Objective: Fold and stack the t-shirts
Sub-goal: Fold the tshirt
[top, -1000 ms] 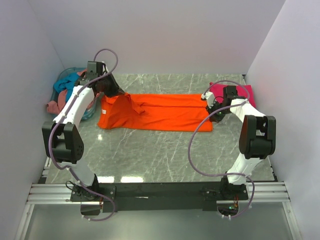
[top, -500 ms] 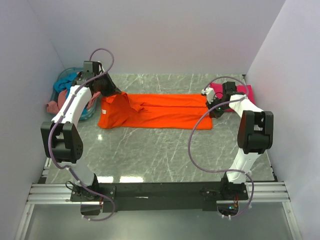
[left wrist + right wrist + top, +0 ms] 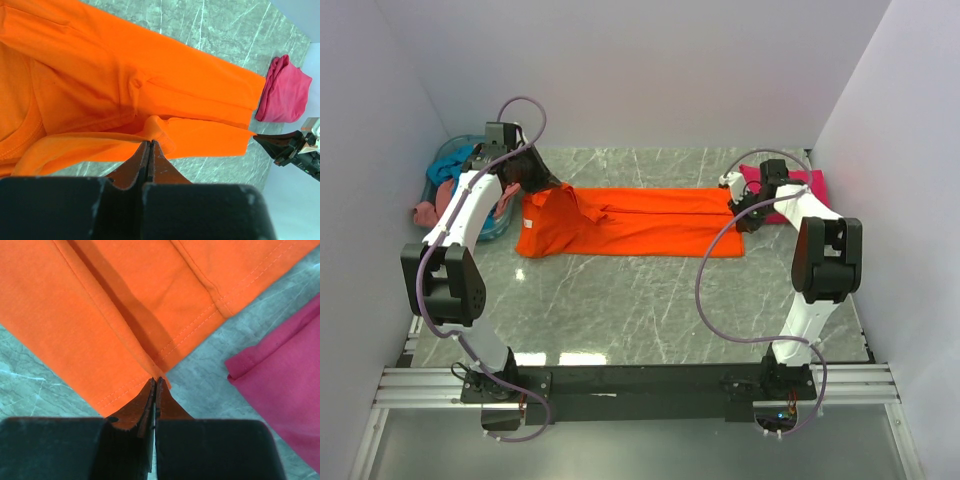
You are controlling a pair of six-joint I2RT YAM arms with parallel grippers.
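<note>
A bright orange t-shirt (image 3: 630, 222) lies stretched across the far half of the table, folded lengthwise. My left gripper (image 3: 542, 184) is shut on a pinch of its cloth (image 3: 159, 129) at the collar end. My right gripper (image 3: 742, 212) is shut on the hem corner (image 3: 159, 380) at the other end. A folded magenta-pink t-shirt (image 3: 798, 190) lies at the far right, just beyond the right gripper, and shows as well in the right wrist view (image 3: 285, 385) and the left wrist view (image 3: 285, 95). Teal-blue (image 3: 455, 168) and salmon-pink (image 3: 430, 208) t-shirts hang out of the basket.
A pale blue round basket (image 3: 465, 195) stands at the far left against the wall. White walls close in the table on the left, back and right. The marble table (image 3: 640, 310) lies bare between the shirt and the arm bases.
Both grippers have moved only a little, and the shirt has kept about the same width. The right gripper moved back and slightly left along the magenta shirt.
</note>
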